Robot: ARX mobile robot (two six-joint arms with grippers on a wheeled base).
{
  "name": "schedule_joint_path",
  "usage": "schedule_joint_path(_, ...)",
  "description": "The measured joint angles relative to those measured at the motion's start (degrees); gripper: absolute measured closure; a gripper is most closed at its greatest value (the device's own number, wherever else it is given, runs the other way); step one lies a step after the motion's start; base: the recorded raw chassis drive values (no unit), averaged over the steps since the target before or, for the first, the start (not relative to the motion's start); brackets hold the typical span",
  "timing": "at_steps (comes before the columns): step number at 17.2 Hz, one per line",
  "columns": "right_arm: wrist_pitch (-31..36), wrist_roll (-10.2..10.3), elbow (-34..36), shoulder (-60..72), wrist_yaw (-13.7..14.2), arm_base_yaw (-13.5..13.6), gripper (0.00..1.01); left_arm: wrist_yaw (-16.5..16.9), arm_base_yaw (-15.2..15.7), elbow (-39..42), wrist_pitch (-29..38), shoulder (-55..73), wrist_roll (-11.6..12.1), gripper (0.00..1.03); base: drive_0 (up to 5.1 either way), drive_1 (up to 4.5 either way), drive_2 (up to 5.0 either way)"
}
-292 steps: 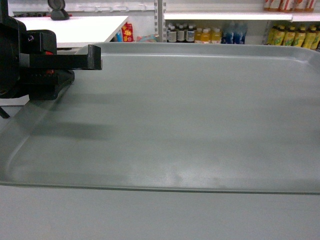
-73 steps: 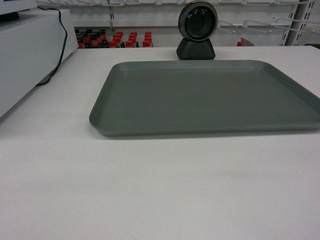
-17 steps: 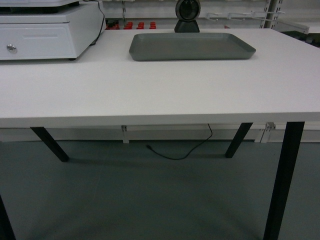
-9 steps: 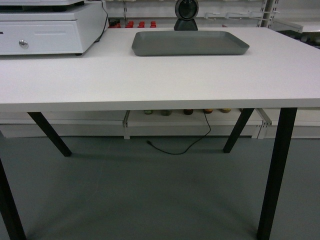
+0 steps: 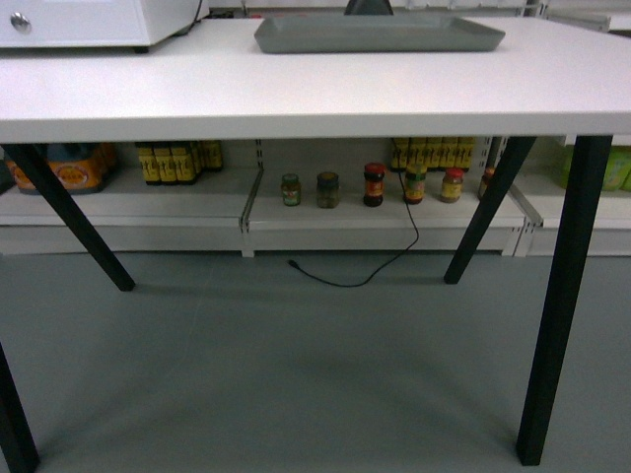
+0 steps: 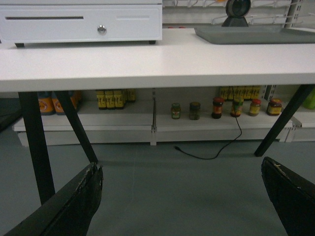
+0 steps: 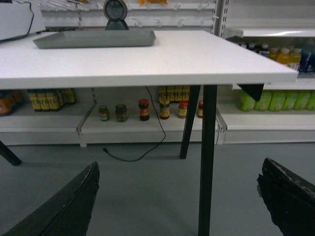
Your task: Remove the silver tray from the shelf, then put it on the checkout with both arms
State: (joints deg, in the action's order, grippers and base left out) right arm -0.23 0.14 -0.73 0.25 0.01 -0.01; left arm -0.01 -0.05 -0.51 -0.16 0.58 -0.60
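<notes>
The surface (image 5: 325, 94) that serves as the checkout fills the top of every view, a broad white top on black legs (image 5: 557, 296), seen from low and well back. On it, toward the far edge, lies the tray (image 5: 380, 34), flat and level, with a round dark scanner (image 7: 115, 12) just behind it and a white cash drawer (image 6: 81, 22) well apart to the left. Below the surface a floor-level shelf (image 5: 325, 217) holds jars (image 5: 374, 184) and bottles, and a black cable (image 5: 380, 266) trails to the floor.

The left gripper (image 6: 182, 206) and the right gripper (image 7: 177, 206) hang low, well short of the surface; each has its jaws spread wide with nothing between them, only floor showing in the gap.

By my reading, the placing step is done: the tray rests on the checkout and both arms are clear of it. Nothing more seems called for beyond keeping the arms away from the surface's edge and legs.
</notes>
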Motion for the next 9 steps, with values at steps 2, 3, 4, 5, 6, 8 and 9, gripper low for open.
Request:
schedule_joint_path(2,0.09,0.0,0.0,0.0,0.02,0.0,0.03,0.0,0.0,-0.02,-0.02,0.0,0.0,0.05,0.0,0.0,0.0)
schedule_joint_path(3,0.04,-0.07,0.0,0.0,0.02,0.0,0.03,-0.02,0.0,0.0,-0.02,0.0,-0.02,0.05,0.0,0.0,0.0)
schedule_joint_path(4,0.04,-0.02,0.0,0.0,0.04,0.0,0.03,0.02,0.0,0.0,-0.02,0.0,0.02,0.05,0.0,0.0,0.0)
schedule_joint_path(5,0.09,-0.11,0.0,0.0,0.02,0.0,0.03,0.0,0.0,0.0,-0.04,0.0,0.02,0.05,0.0,0.0,0.0)
schedule_joint_path(6,0.07,-0.15,0.0,0.0,0.02,0.0,0.03,0.0,0.0,0.0,-0.02,0.0,0.02,0.05,0.0,0.0,0.0)
schedule_joint_path(8,0.07,-0.15,0.0,0.0,0.02,0.0,0.03,0.04,0.0,0.0,-0.02,0.0,0.02,0.05,0.0,0.0,0.0)
schedule_joint_path(9,-0.04,-0.22,0.0,0.0,-0.02,0.0,0.03,-0.02,0.0,0.0,-0.07,0.0,0.02,0.05,0.0,0.0,0.0)
